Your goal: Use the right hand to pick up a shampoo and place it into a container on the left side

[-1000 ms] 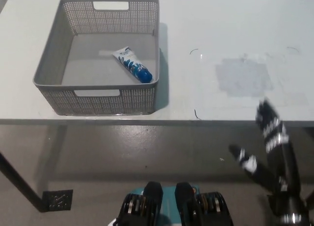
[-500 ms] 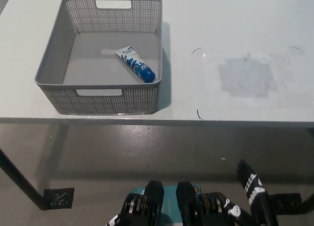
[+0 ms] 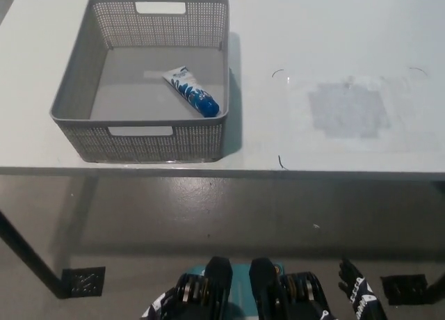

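A white and blue shampoo tube lies inside the grey mesh basket on the left part of the white table, cap end pointing toward the basket's near right corner. My black right hand shows only partly at the bottom right edge, well below the table's front edge and far from the basket, with fingers spread and nothing in it. My left hand shows partly at the bottom edge, left of centre.
The white table carries a faint grey rectangular patch right of the basket. Below the table's front edge lies grey floor, with a table leg and foot plate at lower left.
My right hand has dropped from beside the table's front right edge down to the picture's bottom edge. The tube and basket have stayed put.
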You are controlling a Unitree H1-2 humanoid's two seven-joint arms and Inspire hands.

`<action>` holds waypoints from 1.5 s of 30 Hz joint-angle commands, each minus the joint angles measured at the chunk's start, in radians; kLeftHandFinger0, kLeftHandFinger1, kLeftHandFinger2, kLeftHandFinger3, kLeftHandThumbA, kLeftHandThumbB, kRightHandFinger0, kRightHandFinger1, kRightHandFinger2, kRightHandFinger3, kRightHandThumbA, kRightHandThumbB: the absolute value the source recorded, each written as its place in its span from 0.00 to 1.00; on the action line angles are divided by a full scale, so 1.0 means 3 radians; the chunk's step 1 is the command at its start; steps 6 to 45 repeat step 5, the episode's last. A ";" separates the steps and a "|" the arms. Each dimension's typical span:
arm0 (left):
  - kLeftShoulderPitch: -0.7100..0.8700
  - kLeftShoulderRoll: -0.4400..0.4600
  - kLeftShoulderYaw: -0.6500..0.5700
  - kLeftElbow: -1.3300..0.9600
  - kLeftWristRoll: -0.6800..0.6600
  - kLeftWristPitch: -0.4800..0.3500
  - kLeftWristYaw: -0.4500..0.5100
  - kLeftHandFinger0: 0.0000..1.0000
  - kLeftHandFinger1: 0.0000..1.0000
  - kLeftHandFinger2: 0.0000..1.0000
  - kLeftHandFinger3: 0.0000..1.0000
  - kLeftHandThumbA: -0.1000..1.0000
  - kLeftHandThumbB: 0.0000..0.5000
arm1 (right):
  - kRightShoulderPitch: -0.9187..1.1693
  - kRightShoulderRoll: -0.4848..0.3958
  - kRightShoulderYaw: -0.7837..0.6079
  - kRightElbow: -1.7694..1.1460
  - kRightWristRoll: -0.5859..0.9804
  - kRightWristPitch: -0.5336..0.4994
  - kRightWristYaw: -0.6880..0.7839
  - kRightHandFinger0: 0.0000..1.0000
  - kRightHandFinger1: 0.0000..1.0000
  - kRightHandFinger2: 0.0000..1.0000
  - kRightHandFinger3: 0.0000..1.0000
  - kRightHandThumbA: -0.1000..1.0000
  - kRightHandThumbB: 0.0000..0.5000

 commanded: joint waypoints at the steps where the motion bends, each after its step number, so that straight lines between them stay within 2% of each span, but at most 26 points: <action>1: 0.0008 0.0020 0.0065 -0.0255 -0.0122 -0.0105 0.0014 1.00 1.00 1.00 1.00 0.83 0.19 | -0.0020 -0.0019 -0.0042 0.0007 0.0043 -0.0184 0.0048 0.94 1.00 1.00 1.00 0.77 0.41; 3: -0.0005 0.0008 0.0089 -0.0337 -0.0175 -0.0069 0.0004 1.00 1.00 1.00 1.00 0.81 0.20 | -0.0044 -0.0024 -0.0052 0.0026 0.0056 -0.0195 0.0059 0.94 1.00 1.00 1.00 0.77 0.41; 4: -0.0004 0.0005 0.0098 -0.0370 -0.0187 -0.0089 0.0005 1.00 1.00 1.00 1.00 0.79 0.17 | -0.0043 -0.0024 -0.0056 0.0034 0.0052 -0.0205 0.0057 0.93 1.00 1.00 1.00 0.77 0.41; 45: -0.0004 0.0005 0.0098 -0.0370 -0.0187 -0.0089 0.0005 1.00 1.00 1.00 1.00 0.79 0.17 | -0.0043 -0.0024 -0.0056 0.0034 0.0052 -0.0205 0.0057 0.93 1.00 1.00 1.00 0.77 0.41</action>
